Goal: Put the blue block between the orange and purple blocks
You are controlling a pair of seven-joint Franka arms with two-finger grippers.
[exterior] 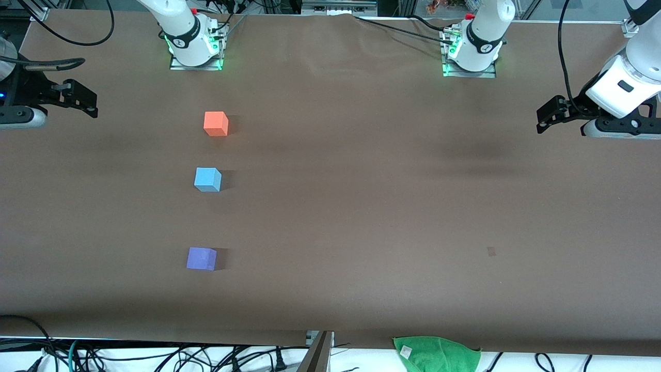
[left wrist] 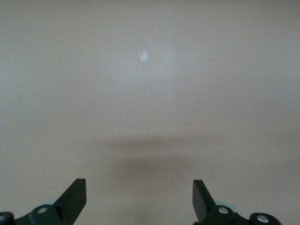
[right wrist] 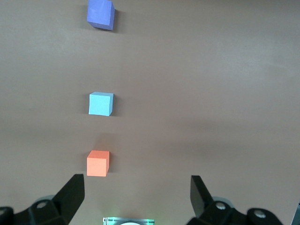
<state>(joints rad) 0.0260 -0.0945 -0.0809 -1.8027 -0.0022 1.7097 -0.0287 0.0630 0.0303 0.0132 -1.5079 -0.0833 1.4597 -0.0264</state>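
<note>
**A:** Where does the blue block (exterior: 207, 179) sit?

**B:** On the brown table (exterior: 361, 206), toward the right arm's end, in a line with the other two cubes. The orange block (exterior: 216, 123) lies farther from the front camera, closer to the edge where the robot bases stand. The purple block (exterior: 201, 258) lies nearer to the camera, closer to the front edge. The blue one is between them, touching neither, and the gap to the orange block is smaller than the gap to the purple one.

**A:** And the grippers?

**B:** The right gripper (exterior: 72, 98) hangs in the air at the right arm's end of the table, up near the base-side corner. Its fingers (right wrist: 70, 194) stand wide apart and hold nothing; its wrist view looks down on all three cubes in their row. The left gripper (exterior: 550, 116) hangs at the left arm's end, also near the base-side corner, well apart from the blocks. Its fingers (left wrist: 75, 197) are spread too, with only bare table and a small pale mark (left wrist: 144, 56) under them.

**A:** Anything else on the table?

**B:** A green cloth (exterior: 436, 354) hangs over the front edge, toward the left arm's end.
</note>
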